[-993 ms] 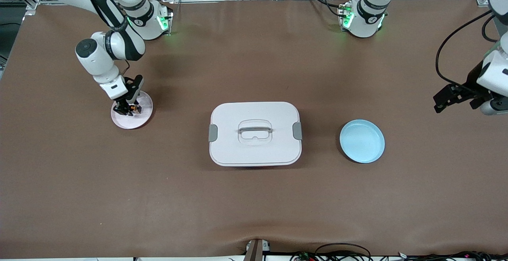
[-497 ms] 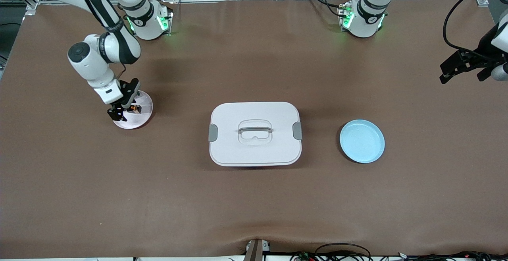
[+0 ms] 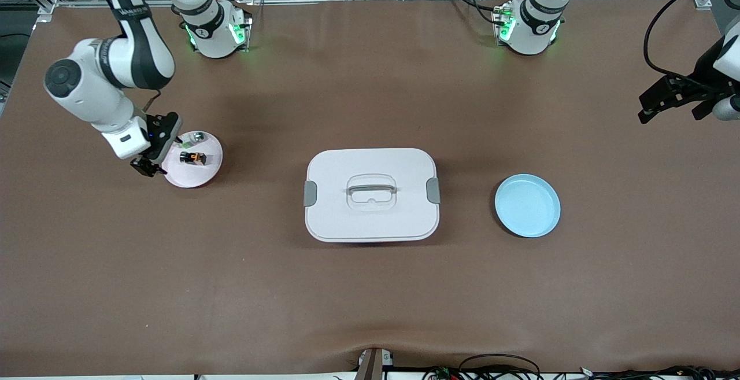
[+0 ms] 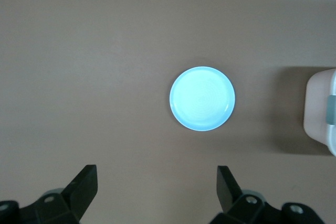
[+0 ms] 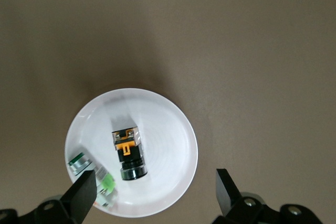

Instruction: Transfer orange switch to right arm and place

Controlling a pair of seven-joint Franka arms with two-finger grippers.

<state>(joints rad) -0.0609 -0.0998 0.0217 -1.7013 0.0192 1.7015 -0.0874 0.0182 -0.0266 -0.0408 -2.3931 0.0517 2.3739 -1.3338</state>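
The orange switch [image 3: 192,158], a tiny black box with an orange section, lies on its side on the pale pink plate [image 3: 203,176]. In the right wrist view the switch [image 5: 128,153] lies near the middle of the plate [image 5: 163,124]. My right gripper [image 3: 147,164] is open and empty, up over the plate's rim toward the right arm's end of the table; in its own view [image 5: 155,181] the fingers stand wide apart. My left gripper [image 3: 656,105] is open and empty, high over the left arm's end of the table, and shows open in its own view [image 4: 157,174].
A small whitish-green and silver piece [image 3: 196,137] also lies on the pink plate [image 5: 97,179]. A white lidded box [image 3: 372,195] stands mid-table. A light blue plate [image 3: 527,205] lies toward the left arm's end and shows empty in the left wrist view [image 4: 202,98].
My right gripper has let go of the switch on the pink plate, opened and drawn up and away toward the right arm's end. My left gripper has risen.
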